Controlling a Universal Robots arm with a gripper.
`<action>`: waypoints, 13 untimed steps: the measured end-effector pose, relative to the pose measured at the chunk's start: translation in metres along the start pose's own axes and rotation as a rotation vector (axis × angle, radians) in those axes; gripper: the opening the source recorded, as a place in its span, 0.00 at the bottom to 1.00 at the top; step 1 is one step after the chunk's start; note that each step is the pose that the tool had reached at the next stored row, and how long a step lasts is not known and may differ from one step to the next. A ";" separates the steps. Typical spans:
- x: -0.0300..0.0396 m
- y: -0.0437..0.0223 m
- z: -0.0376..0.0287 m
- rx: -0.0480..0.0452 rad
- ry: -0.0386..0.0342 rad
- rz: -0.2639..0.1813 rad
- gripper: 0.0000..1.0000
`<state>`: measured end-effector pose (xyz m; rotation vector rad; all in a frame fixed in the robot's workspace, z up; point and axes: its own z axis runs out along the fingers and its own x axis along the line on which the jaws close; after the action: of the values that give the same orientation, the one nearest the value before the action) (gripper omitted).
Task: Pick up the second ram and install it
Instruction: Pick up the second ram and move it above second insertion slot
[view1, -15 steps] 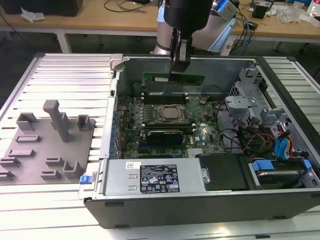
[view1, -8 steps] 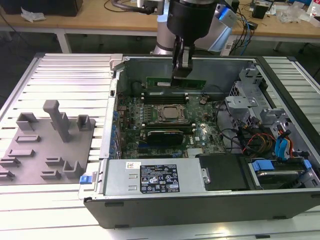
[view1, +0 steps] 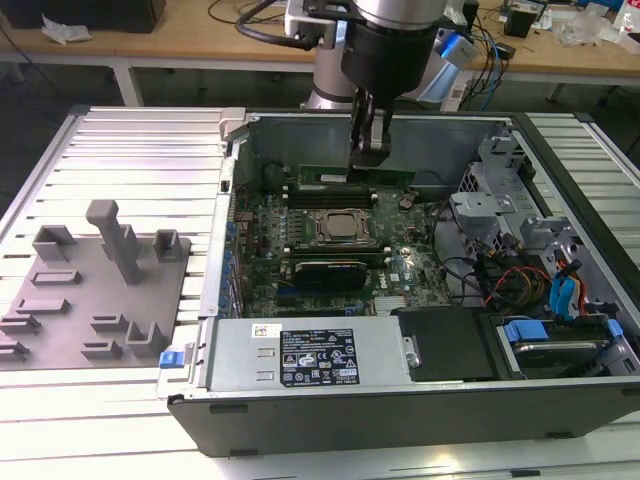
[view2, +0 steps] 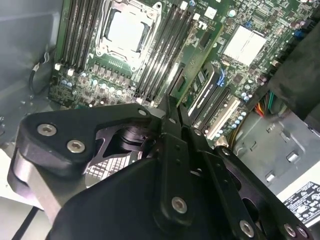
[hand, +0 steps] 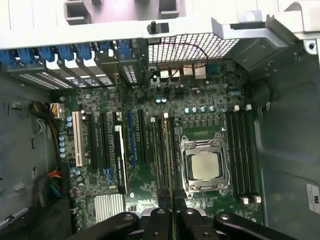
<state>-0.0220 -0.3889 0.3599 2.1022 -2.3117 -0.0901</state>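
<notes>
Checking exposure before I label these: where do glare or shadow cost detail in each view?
Second wrist view: the CPU lid glares to near white, and the claw shut on the second ram reads as a dark mass. First wrist view: the pale metal frame is blown out. Exterior view: the case wall sits dimmer than the bright slatted table.

Robotics lab by the look: opened computer case (view1: 400, 405) on slatted metal desk (view1: 130, 140), robot arm (view1: 395, 35) above, cable-strewn wooden desks (view1: 200, 35) behind.
</notes>
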 end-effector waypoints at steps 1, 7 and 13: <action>-0.0001 -0.0009 0.0018 -0.0001 -0.0001 0.000 0.14; -0.0009 -0.0077 0.0079 -0.0009 0.0002 0.000 0.14; -0.0010 -0.0084 0.0080 -0.0008 0.0001 0.000 0.14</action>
<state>-0.0139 -0.3885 0.3515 2.1016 -2.3113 -0.0909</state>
